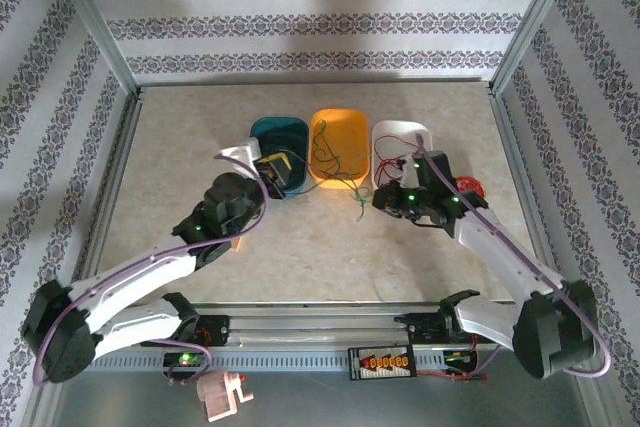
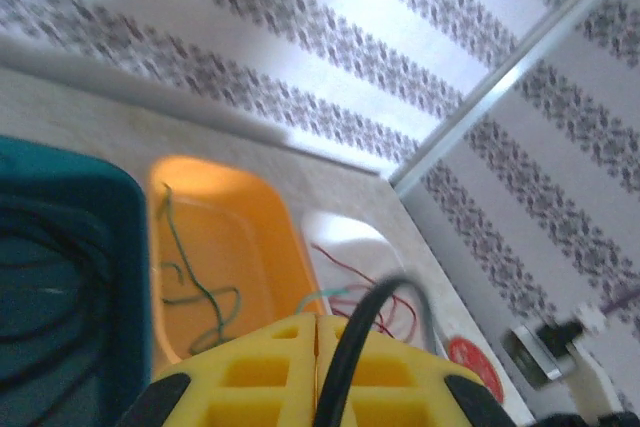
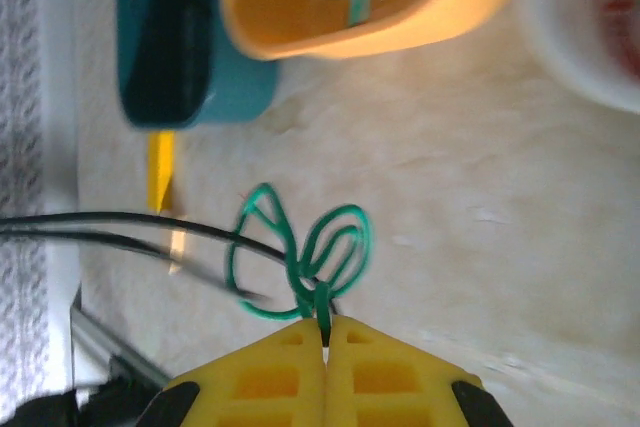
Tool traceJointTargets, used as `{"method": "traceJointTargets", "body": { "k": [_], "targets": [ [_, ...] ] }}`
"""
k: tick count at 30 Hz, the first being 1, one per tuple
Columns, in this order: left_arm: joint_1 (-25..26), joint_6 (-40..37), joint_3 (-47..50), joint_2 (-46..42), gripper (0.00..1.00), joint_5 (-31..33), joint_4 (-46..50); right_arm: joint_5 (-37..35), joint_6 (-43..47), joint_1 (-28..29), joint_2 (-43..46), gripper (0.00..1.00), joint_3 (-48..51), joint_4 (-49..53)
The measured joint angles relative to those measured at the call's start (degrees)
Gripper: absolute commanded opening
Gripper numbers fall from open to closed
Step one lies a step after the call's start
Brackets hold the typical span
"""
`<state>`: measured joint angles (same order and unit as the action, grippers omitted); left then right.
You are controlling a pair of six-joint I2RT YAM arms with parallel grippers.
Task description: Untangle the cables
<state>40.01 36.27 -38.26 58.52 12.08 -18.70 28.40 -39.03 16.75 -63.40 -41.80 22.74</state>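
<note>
3 trays [image 1: 262, 127] [image 1: 340, 113] [image 1: 400, 127], 2 closed tools [image 2: 317, 319] [image 3: 326, 325], cables [image 3: 322, 299]

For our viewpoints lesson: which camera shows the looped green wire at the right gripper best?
Right wrist: the green wire loops large beyond the shut right gripper pinching it. Top external gives a tiny squiggle; left wrist's green strands can't be matched to it.

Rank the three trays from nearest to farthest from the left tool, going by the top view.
1. Teal tray: leftmost, with the left tool right over its near end.
2. Orange tray: middle of the row.
3. White tray: rightmost.
</note>
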Motion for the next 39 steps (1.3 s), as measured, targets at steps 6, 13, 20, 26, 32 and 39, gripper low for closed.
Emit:
{"method": "traceJointTargets", "body": {
  "k": [6, 13, 20, 26, 32, 39],
  "targets": [
    [-6.1, -2.0, -0.2, -7.3, 0.00, 2.1, 4.9, -3.5, -2.0, -5.9, 7.7, 0.00, 4.7, 3.3],
    [-9.2, -6.6, -4.9, -6.7, 0.00, 1.2, 7.7, -3.9, -2.9, -6.5, 9.3, 0.00, 5.0, 3.6],
    [-14.3, -9.4, -8.3, 0.8, 0.00, -1.3, 7.5, -2.4, -2.7, -6.5, 8.3, 0.00, 5.0, 3.6],
    [-17.6, -10.3, -10.1, 10.7, 0.00, -4.7, 6.2, -1.7, -2.6, -6.5, 9.4, 0.00, 5.0, 3.6],
    [-18.6, -10.6, -13.5, 23.7, 0.00, -10.3, 3.7, -1.4, -2.5, -6.5, 10.5, 0.00, 5.0, 3.6],
    [-18.8, -10.6, -19.0, 36.0, 0.00, -17.4, 3.7, -1.4, -2.2, -6.5, 11.9, 0.01, 5.0, 3.7]
  ]
}}
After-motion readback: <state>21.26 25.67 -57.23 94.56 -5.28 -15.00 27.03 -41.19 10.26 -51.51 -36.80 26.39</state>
